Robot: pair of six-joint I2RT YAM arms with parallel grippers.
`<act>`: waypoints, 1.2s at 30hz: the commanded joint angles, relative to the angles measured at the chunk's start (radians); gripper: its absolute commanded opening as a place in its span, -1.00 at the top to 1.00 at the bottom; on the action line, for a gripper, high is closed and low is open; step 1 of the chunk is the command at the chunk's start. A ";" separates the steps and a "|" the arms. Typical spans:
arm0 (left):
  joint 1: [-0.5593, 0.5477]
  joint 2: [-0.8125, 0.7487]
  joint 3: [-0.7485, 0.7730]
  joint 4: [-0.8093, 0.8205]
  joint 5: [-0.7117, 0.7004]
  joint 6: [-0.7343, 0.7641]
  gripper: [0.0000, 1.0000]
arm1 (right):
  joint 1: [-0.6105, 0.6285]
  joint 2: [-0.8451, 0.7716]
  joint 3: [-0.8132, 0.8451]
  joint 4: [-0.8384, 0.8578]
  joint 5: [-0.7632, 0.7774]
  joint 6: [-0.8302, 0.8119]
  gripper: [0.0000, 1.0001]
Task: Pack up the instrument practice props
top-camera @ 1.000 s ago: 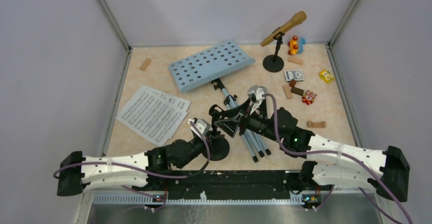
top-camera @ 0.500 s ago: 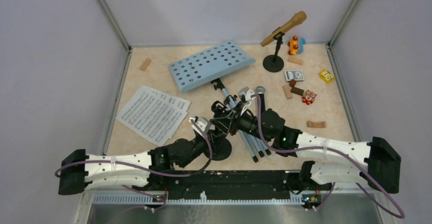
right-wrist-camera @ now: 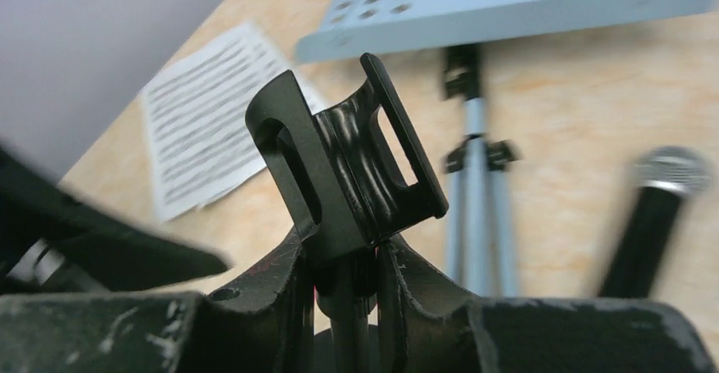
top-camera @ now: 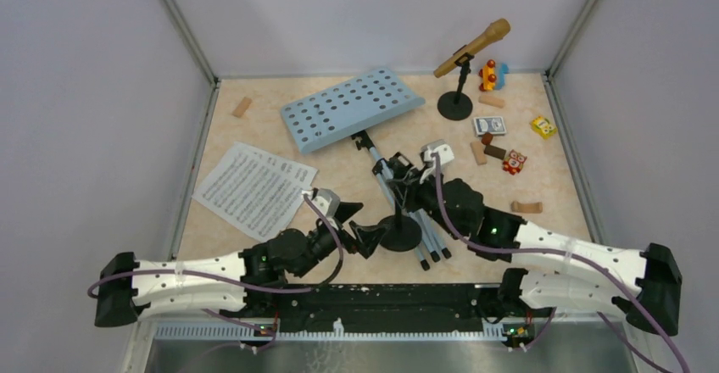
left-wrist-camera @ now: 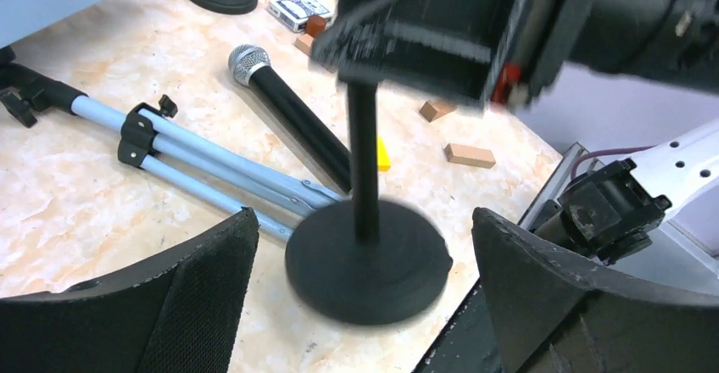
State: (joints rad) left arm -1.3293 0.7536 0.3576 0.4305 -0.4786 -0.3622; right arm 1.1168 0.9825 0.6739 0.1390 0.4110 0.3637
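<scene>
My right gripper (right-wrist-camera: 348, 264) is shut on the thin stem of a black round-based mic holder (top-camera: 398, 232), just under its empty clip (right-wrist-camera: 349, 169). The base (left-wrist-camera: 366, 259) is low over the table, beyond the fingertips of my open left gripper (left-wrist-camera: 363, 220), which touch nothing. A black microphone (left-wrist-camera: 288, 112) lies beside the grey tripod legs (top-camera: 417, 225) of the light blue music desk (top-camera: 352, 108). White music sheets (top-camera: 250, 188) lie at the left. A gold microphone (top-camera: 472, 47) sits in a second holder (top-camera: 455, 106) at the back.
Small wooden blocks (top-camera: 526, 207), a box of playing cards (top-camera: 489, 125) and colourful toys (top-camera: 492, 75) are scattered at the right and back. Grey walls close in the table on three sides. A black rail (top-camera: 381, 298) runs along the near edge.
My left gripper has opened and let go of the mic holder, rising a little. My right gripper has shut on the stem and shifted the holder to the right.
</scene>
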 commanded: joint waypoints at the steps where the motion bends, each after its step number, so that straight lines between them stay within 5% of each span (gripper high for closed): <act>1: -0.002 -0.074 0.016 -0.060 -0.005 -0.049 -0.97 | -0.137 -0.126 0.149 -0.112 0.314 -0.050 1.00; 11: -0.002 -0.193 -0.025 -0.206 -0.068 -0.202 -0.97 | -0.755 -0.099 0.152 -0.090 0.392 -0.140 1.00; 17: -0.002 -0.189 0.014 -0.297 -0.026 -0.243 -0.97 | -0.957 0.047 0.117 0.248 0.542 -0.391 1.00; 25: -0.002 -0.216 0.025 -0.363 -0.026 -0.218 -0.97 | -1.137 0.246 -0.005 0.715 0.495 -0.484 1.00; 30: -0.002 -0.241 0.015 -0.334 -0.035 -0.172 -0.97 | -1.218 0.404 0.031 0.842 0.510 -0.505 1.00; 36: -0.002 -0.230 0.002 -0.275 -0.029 -0.090 -0.97 | -1.238 0.569 0.064 1.098 0.559 -0.733 1.00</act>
State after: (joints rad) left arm -1.3293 0.5179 0.3443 0.0769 -0.5098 -0.5232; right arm -0.1104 1.4979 0.6685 0.9108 0.9318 -0.2016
